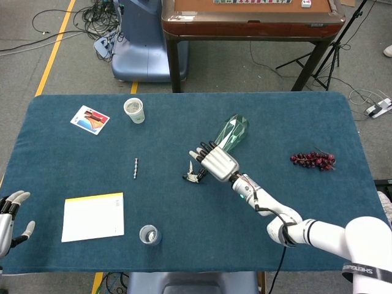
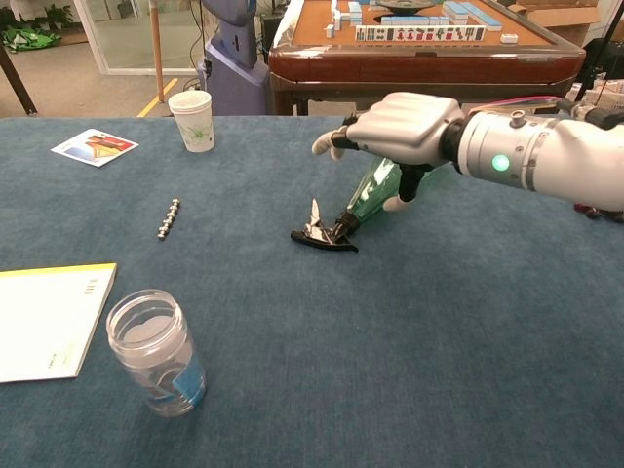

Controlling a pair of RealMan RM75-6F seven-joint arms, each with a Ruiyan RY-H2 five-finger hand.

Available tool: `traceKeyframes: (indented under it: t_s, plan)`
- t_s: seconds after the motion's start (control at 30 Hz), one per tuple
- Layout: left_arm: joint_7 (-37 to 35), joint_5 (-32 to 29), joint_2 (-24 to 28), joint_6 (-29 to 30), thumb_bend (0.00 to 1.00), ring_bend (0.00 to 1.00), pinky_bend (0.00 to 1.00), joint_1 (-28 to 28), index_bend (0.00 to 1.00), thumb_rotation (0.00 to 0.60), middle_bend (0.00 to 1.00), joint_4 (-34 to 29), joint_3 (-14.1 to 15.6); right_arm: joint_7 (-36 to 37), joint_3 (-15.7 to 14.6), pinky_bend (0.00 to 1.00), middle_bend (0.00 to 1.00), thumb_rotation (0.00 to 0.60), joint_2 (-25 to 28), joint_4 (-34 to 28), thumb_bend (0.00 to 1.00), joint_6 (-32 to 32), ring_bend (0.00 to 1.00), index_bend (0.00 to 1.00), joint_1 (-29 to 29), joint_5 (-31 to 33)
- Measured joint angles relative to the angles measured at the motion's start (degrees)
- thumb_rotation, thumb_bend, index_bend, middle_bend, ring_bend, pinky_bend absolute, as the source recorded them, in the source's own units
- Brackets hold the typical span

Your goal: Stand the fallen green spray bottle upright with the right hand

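The green spray bottle (image 1: 232,131) lies on its side on the blue table (image 1: 73,153), its body pointing to the back right and its black trigger head (image 1: 195,176) to the front left. In the chest view the bottle (image 2: 373,189) shows under my right hand (image 2: 402,127), which hovers just above the neck with fingers stretched out and thumb hanging beside the body, holding nothing. From the head view the right hand (image 1: 214,162) covers the bottle's neck. My left hand (image 1: 8,215) hovers open at the table's front left corner.
A paper cup (image 1: 134,110), a picture card (image 1: 89,119) and a bead chain (image 1: 136,168) lie on the left half. A yellow-edged notepad (image 1: 93,216) and a glass jar (image 1: 149,234) sit near the front. Grapes (image 1: 313,160) lie at the right.
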Motion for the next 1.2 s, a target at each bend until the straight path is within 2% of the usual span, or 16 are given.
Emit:
traceKeyframes:
  t_s: [0.37,0.53,0.6,0.8,1.0,1.2]
  plan:
    - [-0.1,-0.5,0.2,0.5,0.33,0.17,0.06,0.8,0.2,0.6,0.17,0.1,0.1,2.1,-2.6,0.21,0.25,0.6,-5.8,13.1,0.2,-4.0,0.1,0.2,4.0,-2.8]
    - [-0.4,-0.7,0.2,0.9,0.33,0.17,0.06,1.3,0.2,0.6,0.17,0.4,0.0,4.5,-3.4,0.21,0.28,0.6,-8.7,18.4,0.25,-5.1,0.12,0.24,5.2,-3.7]
    - [-0.6,-0.8,0.3,1.1,0.33,0.17,0.06,1.5,0.2,0.6,0.17,0.5,0.0,5.3,-3.7,0.21,0.3,0.6,-9.6,20.2,0.26,-5.4,0.13,0.28,5.7,-4.1]
    - [-0.9,-0.9,0.4,1.4,0.33,0.17,0.06,1.9,0.2,0.6,0.17,0.6,0.0,7.8,-4.3,0.21,0.41,0.6,-11.9,24.3,0.29,-5.1,0.22,0.47,6.6,-5.5]
    - [-1.3,-0.7,0.4,1.5,0.33,0.17,0.06,2.0,0.2,0.6,0.17,0.8,-0.1,11.7,-4.3,0.26,0.51,0.6,-12.2,24.9,0.34,-1.9,0.34,0.63,6.6,-7.0]
    - [-1.3,-0.4,0.5,1.3,0.33,0.17,0.06,1.8,0.2,0.6,0.17,0.8,-0.3,18.6,-3.6,0.28,0.54,0.6,-9.3,19.8,0.34,4.0,0.38,0.67,5.3,-8.2]
